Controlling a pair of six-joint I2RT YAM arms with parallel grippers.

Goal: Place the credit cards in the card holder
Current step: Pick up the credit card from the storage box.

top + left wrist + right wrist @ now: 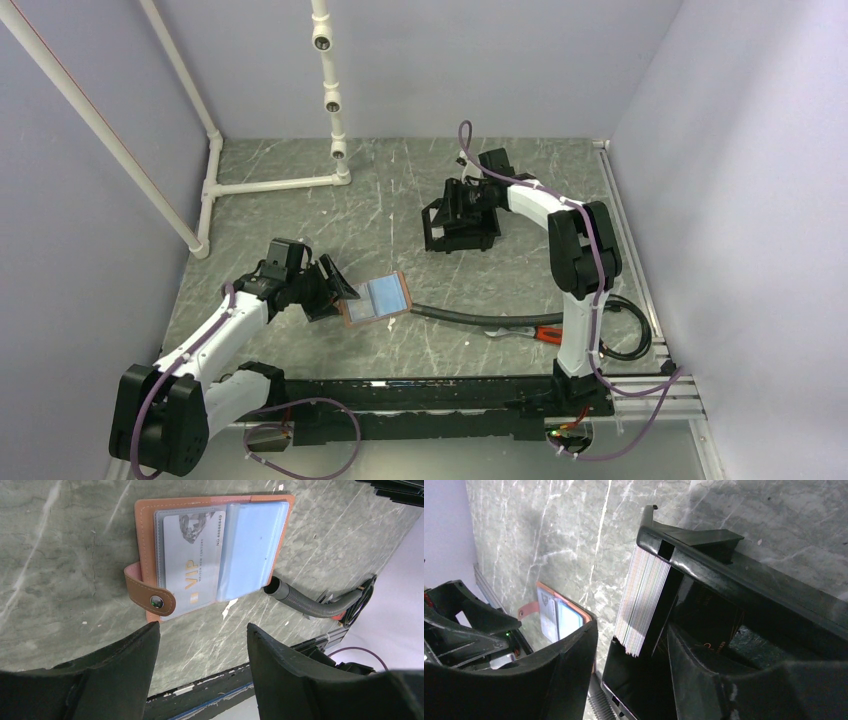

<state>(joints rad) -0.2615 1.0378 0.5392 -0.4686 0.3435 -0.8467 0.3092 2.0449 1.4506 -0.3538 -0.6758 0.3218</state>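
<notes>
Likely stiff and slick, the credit cards (644, 600) stand edgewise in the black box (754, 582), one o'clock from the card holder (374, 298), wanting a top-edge pinch; right gripper (629, 635) and left gripper (202, 630) gape empty.

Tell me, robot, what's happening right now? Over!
Left gripper open, empty, near card holder. Holder open flat, VIP card inside. Right gripper open at card stack in black box. Hose beside holder.

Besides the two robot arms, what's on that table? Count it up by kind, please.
Card holder: 1
VIP card in it: 1
Black box: 1
Card stack in box: 1
Grey hose: 1
Red-handled tool: 1
White pipe frame: 1
Total: 7
</notes>
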